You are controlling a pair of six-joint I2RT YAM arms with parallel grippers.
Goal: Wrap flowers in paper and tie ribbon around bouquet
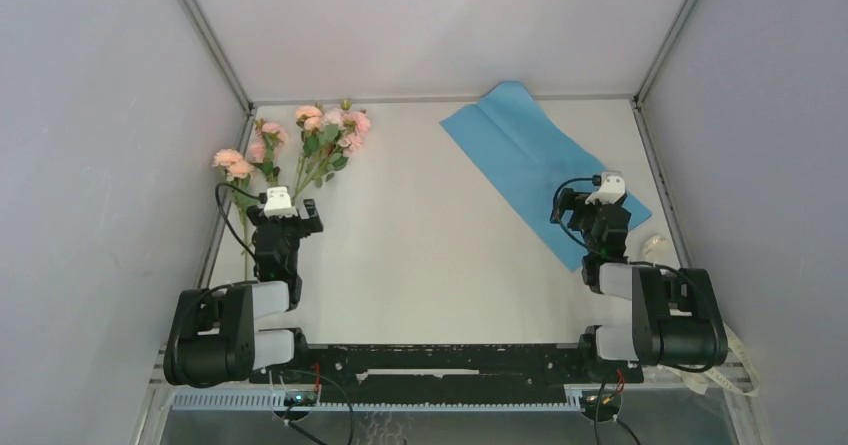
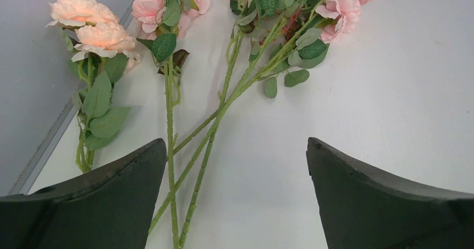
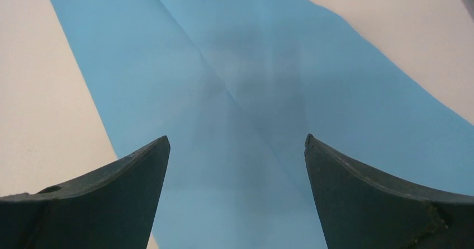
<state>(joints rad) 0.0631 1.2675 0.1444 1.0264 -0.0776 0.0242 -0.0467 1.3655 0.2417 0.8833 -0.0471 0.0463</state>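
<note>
L claw [image 2: 235,148]: jaws wide apart, empty, hovering over stems of the flowers [image 2: 164,46], which lie loose and fanned at far-left corner of the table [image 1: 430,225].
R claw [image 3: 237,142]: jaws apart, empty, above the paper [image 3: 240,81], flat at far right.
ribbon [image 1: 655,246]: prob. the pale strip at right edge; mostly hidden.
risk: stems cross, so a pinch may catch only some and the rest scatter; thin paper may crumple or skid when nipped flat.

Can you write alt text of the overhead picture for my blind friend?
Over a white table, two black robot grippers hang open: the left gripper above the stems of pale pink roses with green leaves, the right gripper above a creased light-blue sheet of paper. A narrow cream ribbon lies near the right edge.
</note>
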